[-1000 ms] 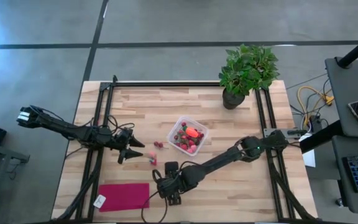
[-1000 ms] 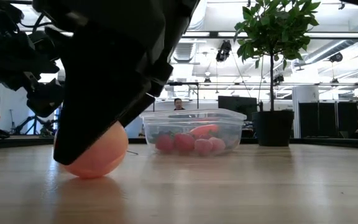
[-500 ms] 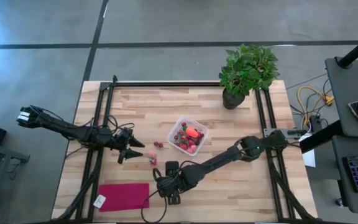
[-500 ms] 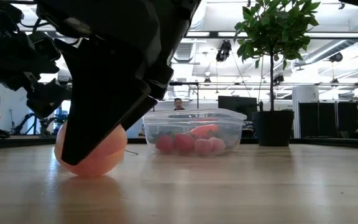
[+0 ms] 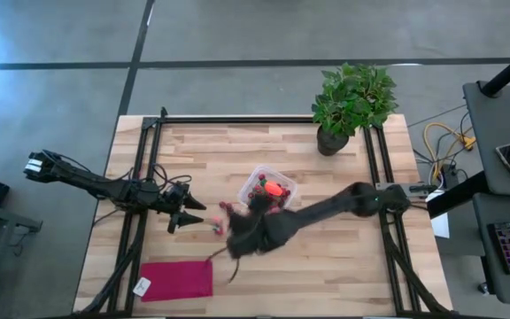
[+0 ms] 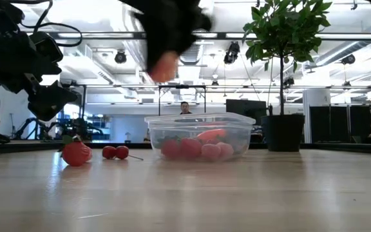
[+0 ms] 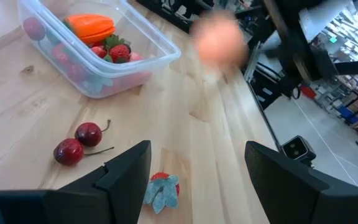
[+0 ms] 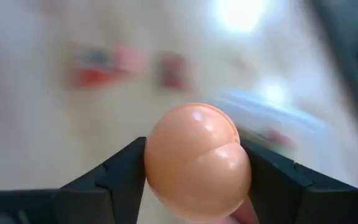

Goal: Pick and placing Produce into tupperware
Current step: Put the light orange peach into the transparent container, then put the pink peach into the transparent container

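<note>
**Peach held aloft beside a filling container**

At the table's left edge, the left gripper (image 5: 193, 215) hovers well above the wood with its fingers spread wide and nothing between them. On the tabletop just past it lie a loose strawberry (image 7: 161, 188) with a pale leafy cap and two dark-red cherries (image 7: 79, 142) with stems. Nearer the middle, the right gripper (image 8: 194, 165) is clamped on a pale orange peach (image 8: 197, 160), one dark finger on each side, holding the fruit clear of the table and near the container; motion blur softens the arm. Beyond it stands the clear square tupperware (image 6: 234, 120), holding strawberries (image 6: 190, 147) and an orange carrot-shaped piece (image 7: 91, 27). A potted plant (image 5: 352, 99) stands at the far right corner.
</note>
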